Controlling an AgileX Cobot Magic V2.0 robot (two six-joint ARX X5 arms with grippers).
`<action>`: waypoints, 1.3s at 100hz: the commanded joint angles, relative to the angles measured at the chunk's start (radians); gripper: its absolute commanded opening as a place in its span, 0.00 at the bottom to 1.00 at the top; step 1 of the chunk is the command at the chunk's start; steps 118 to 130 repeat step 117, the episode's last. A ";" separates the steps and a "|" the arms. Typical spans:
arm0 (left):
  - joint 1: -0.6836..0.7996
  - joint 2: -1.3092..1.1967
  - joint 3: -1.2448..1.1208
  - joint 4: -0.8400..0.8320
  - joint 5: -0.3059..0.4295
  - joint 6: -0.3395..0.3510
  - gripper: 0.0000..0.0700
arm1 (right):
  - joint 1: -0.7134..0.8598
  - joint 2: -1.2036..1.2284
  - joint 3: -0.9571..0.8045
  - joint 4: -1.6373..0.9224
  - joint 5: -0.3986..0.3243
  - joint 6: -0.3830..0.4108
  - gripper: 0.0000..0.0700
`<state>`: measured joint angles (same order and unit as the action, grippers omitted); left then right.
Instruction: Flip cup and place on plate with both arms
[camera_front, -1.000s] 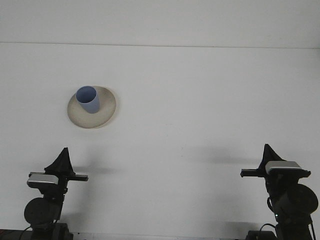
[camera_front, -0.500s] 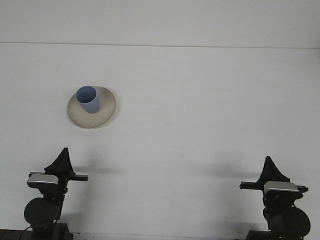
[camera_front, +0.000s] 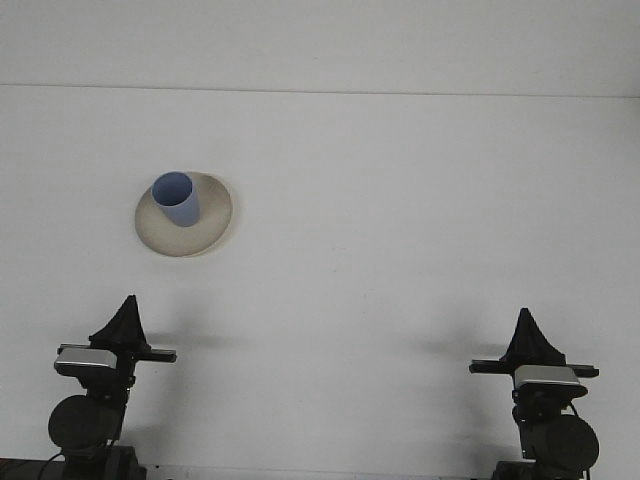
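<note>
Standing on the plate: blue cup (camera_front: 177, 199), upright with its open mouth facing up, set toward the plate's far-left part rather than dead centre.
Plate: cream-coloured plate (camera_front: 205, 232), round, lying flat on the white table (camera_front: 400, 200) in the left half of the scene, well ahead of both arms.
Left gripper: left gripper (camera_front: 127, 321) sits low at the near-left edge, its dark fingers seen as one pointed shape aimed up the table (they appear pressed together to a tip, with no gap showing). It holds nothing and is well apart from the plate.
Right gripper: right gripper (camera_front: 525, 328) sits low at the near-right edge, the same pointed dark shape, fingers appearing together, empty, and far from the cup across the table.
Arm bases: each arm's round dark joint housing shows below its gripper, with a grey wrist block and a thin dark crossbar just under the fingers.
Table: plain white surface, a faint seam running across the far side.
</note>
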<state>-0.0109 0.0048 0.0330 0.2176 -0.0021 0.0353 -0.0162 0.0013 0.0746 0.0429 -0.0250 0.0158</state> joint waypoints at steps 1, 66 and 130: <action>0.000 -0.002 -0.019 0.012 -0.005 -0.005 0.02 | 0.011 0.000 -0.015 0.030 0.000 0.014 0.00; 0.000 -0.002 -0.019 0.012 -0.005 -0.005 0.02 | 0.017 0.000 -0.062 0.083 -0.001 0.014 0.00; 0.000 -0.002 -0.019 0.012 -0.005 -0.005 0.02 | 0.017 0.000 -0.062 0.083 -0.001 0.014 0.00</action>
